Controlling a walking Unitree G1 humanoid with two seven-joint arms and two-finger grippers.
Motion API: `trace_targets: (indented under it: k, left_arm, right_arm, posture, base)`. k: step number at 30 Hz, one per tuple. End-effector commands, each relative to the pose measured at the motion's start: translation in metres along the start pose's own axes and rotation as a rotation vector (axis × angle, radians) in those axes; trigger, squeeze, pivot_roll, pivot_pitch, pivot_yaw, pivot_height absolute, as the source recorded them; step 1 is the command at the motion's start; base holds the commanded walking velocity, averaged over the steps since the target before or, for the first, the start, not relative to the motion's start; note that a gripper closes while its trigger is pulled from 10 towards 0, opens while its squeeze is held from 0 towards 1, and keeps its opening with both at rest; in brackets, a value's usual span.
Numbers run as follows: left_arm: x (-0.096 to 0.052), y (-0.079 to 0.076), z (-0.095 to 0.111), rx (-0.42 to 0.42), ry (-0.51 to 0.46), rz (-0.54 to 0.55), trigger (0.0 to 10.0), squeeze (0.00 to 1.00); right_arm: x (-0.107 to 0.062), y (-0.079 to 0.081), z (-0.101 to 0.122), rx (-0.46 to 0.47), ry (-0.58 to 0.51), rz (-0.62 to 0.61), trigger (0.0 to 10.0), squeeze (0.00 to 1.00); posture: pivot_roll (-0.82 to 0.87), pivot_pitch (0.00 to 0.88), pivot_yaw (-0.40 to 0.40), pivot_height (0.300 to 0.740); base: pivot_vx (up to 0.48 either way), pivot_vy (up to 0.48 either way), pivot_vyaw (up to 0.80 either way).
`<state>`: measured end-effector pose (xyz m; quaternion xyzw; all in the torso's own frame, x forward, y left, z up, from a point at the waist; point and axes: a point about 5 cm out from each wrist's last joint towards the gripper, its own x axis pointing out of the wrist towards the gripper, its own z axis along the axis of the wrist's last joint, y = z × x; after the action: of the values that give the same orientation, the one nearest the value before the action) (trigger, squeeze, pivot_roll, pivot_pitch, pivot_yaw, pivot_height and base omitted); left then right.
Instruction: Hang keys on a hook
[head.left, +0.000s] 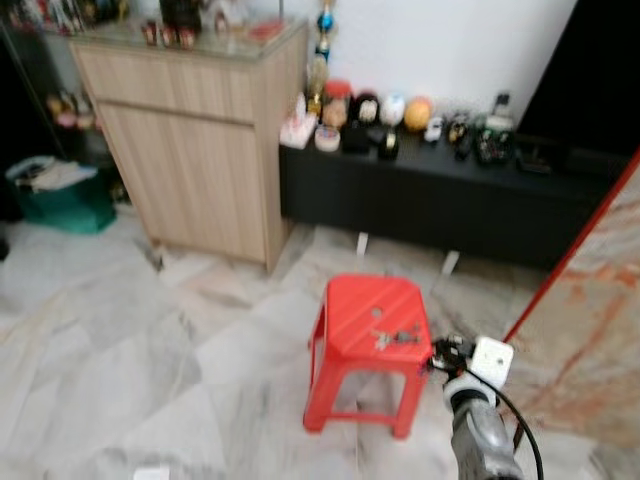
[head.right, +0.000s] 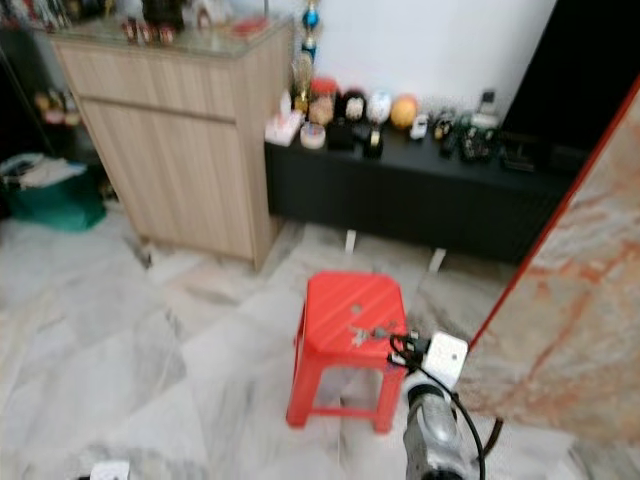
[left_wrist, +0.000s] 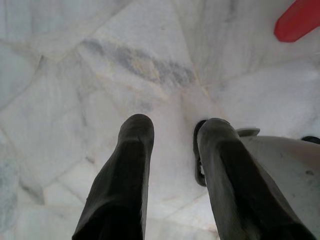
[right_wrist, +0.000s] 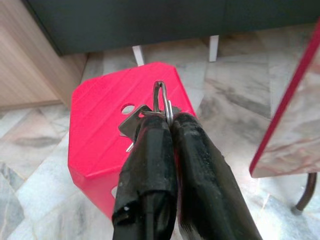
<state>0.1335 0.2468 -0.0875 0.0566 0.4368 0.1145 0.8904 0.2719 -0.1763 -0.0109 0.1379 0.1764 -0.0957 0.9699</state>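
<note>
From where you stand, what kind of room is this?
Probably a home living room: marble floor, a wooden cabinet and a low black console lined with ornaments. A red stool stands in front, where the right gripper pinches keys.

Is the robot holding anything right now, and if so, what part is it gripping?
Yes. The right gripper is shut on the keys, pinching the metal key ring above the red stool. The left gripper holds nothing.
</note>
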Motion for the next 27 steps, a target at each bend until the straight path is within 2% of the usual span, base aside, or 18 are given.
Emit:
trace_targets:
  k: [1, 5, 16, 27]
  left_arm:
    - [-0.0002, -0.0047, -0.0002, 0.004, -0.003, -0.015, 10.0, 0.00]
    - [-0.0002, -0.0052, 0.0008, 0.019, -0.015, -0.015, 10.0, 0.00]
    - [-0.0002, -0.0108, 0.0019, 0.036, -0.024, -0.034, 10.0, 0.00]
    - [-0.0018, -0.0088, -0.0036, 0.058, -0.006, -0.038, 10.0, 0.00]
  right_arm:
    - [0.0020, -0.0013, 0.0043, -0.003, -0.008, -0.002, 10.0, 0.00]
    - [0.0024, 0.0009, 0.0043, -0.004, -0.006, 0.006, 10.0, 0.00]
    - [0.0023, 0.0036, 0.0032, -0.003, -0.001, 0.022, 10.0, 0.00]
    - [0.0012, 0.0056, 0.0004, -0.001, 0.007, 0.031, 10.0, 0.00]
  posture:
    - [0.08, 0.000, -0.098, 0.740]
    - [0.08, 0.000, -0.097, 0.740]
    - [0.07, 0.000, -0.093, 0.740]
    - [0.08, 0.000, -0.089, 0.740]
  base:
    - [0.000, 0.000, -0.80]
    - [0.000, 0.000, -0.80]
    - [0.000, -0.269, -0.80]
    - [0.000, 0.000, -0.80]
